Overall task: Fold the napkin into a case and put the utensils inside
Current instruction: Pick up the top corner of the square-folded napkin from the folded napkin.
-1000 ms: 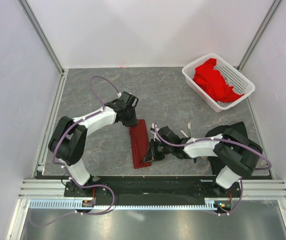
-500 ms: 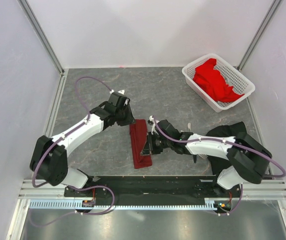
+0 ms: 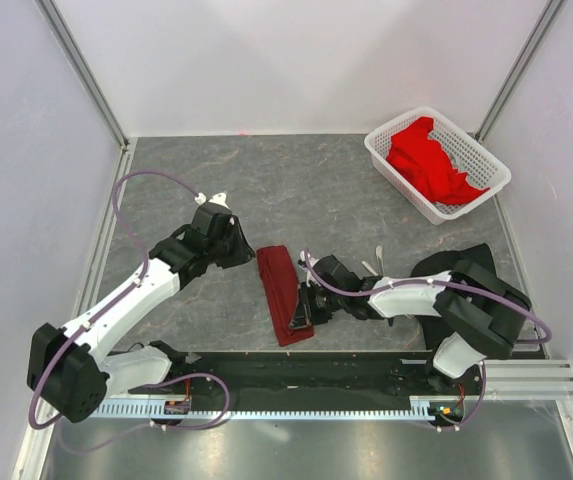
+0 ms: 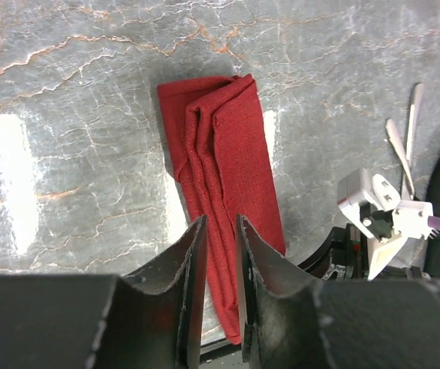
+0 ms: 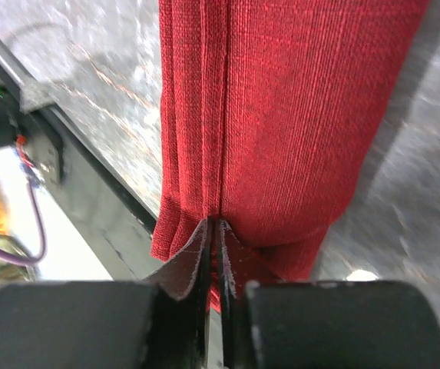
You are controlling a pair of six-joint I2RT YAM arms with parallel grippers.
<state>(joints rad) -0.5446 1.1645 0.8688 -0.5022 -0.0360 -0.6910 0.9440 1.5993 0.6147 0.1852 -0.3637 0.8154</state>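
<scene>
Right gripper: pinching napkin fold, clear only in wrist view | left gripper: slightly spread, seemingly empty.

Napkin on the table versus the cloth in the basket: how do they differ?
The napkin is dark maroon; the cloth in the white basket is brighter red. The napkin lies folded into a narrow strip on the table; the basket cloth is bunched up. The right fingers pinch the napkin's near end; nothing touches the basket cloth. Both are red fabric.
</scene>
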